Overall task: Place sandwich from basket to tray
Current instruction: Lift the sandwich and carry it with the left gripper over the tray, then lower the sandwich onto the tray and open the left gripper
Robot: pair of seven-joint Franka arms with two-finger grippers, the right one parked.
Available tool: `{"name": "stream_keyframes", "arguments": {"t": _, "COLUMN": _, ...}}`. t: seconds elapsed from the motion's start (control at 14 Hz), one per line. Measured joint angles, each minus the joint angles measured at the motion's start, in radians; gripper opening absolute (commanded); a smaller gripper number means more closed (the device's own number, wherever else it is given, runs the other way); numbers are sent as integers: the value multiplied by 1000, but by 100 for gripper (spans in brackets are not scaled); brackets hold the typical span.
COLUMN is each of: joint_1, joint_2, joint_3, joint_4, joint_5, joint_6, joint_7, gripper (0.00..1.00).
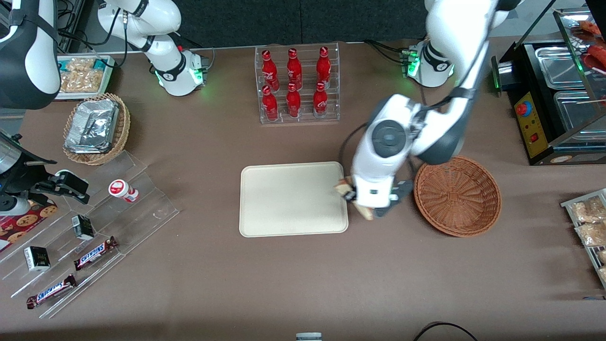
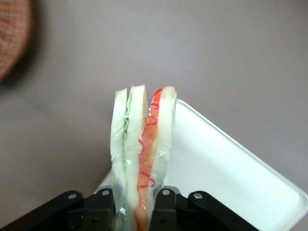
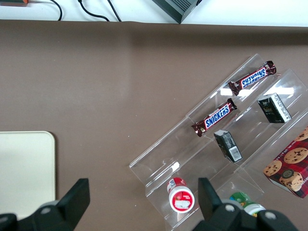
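One sandwich, two baskets and one tray are showing on the table. The gripper is hanging above the tray's edge nearest the empty basket, between the two, its fingers clamping the sandwich with the cut edge facing the wrist camera. The arm is covering most of the sandwich in the front view. Six red bottles are standing in a clear rack at 12 o'clock from the tray; two chocolate bars are lying on stepped racks toward the parked arm's end.
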Motion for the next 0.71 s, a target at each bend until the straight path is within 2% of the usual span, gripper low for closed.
{"name": "stream_keyframes", "arguments": {"t": 0.21, "joint_1": -57, "joint_2": 78, "joint_3": 1, "joint_4": 95, "joint_5": 1, "joint_6": 17, "joint_7": 175, "gripper": 14}}
{"name": "stream_keyframes", "arguments": {"t": 0.5, "joint_1": -99, "joint_2": 141, "joint_3": -2, "joint_4": 119, "joint_5": -1, "joint_6": 117, "joint_7": 382, "gripper": 15}}
{"name": "stream_keyframes", "arguments": {"t": 0.71, "joint_1": -144, "joint_2": 207, "joint_3": -5, "joint_4": 119, "joint_5": -1, "joint_6": 206, "joint_7": 437, "gripper": 16}}
